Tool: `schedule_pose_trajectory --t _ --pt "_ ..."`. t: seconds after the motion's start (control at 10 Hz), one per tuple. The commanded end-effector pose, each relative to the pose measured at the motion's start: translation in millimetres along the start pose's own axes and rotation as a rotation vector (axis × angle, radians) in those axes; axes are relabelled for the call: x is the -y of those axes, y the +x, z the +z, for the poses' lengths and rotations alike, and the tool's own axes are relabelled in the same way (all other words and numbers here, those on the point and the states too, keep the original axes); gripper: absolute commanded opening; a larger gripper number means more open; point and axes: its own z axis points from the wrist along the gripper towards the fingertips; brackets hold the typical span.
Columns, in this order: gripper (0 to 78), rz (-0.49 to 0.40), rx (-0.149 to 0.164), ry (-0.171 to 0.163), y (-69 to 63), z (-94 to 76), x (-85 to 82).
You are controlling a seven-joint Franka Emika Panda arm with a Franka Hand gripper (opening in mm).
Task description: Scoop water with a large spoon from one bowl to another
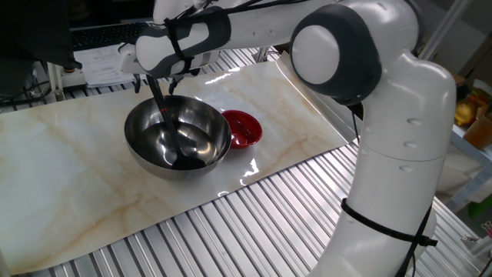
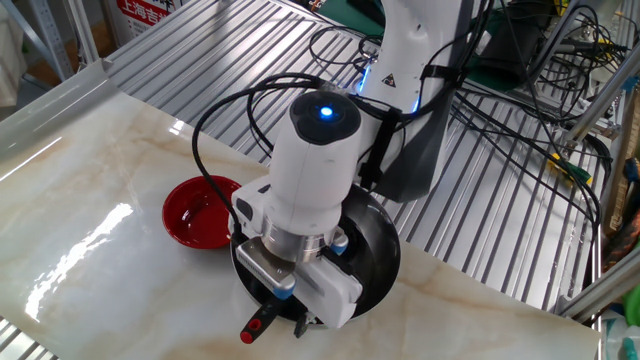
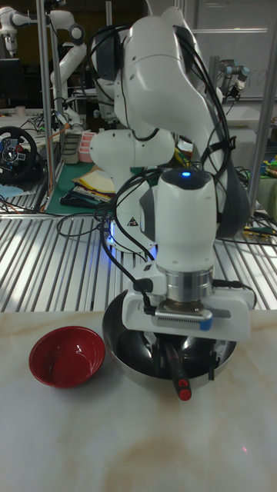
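The end effector (image 1: 160, 79) is open near the black ladle (image 1: 171, 127), its scoop low in the steel bowl (image 1: 146, 150) beneath; a tilted lift could spill water short of the red bowl (image 1: 244, 128) beside.

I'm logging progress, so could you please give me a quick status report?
Pincer open near ladle handle. Scoop down in steel bowl. Red bowl beside it, path unobstructed.

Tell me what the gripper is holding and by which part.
The gripper holds nothing; it is open near the large spoon, by the upper part of its handle, near the red-marked end; its scoop sits down inside the steel bowl.
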Motion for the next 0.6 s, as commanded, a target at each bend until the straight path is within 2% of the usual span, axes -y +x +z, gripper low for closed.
schedule_pose_trajectory --t 0.1,0.6 --pt "77.4 -0.046 0.019 0.01 -11.7 6.9 -3.4" --pt "77.4 -0.055 0.022 0.004 -19.8 13.7 -4.8"
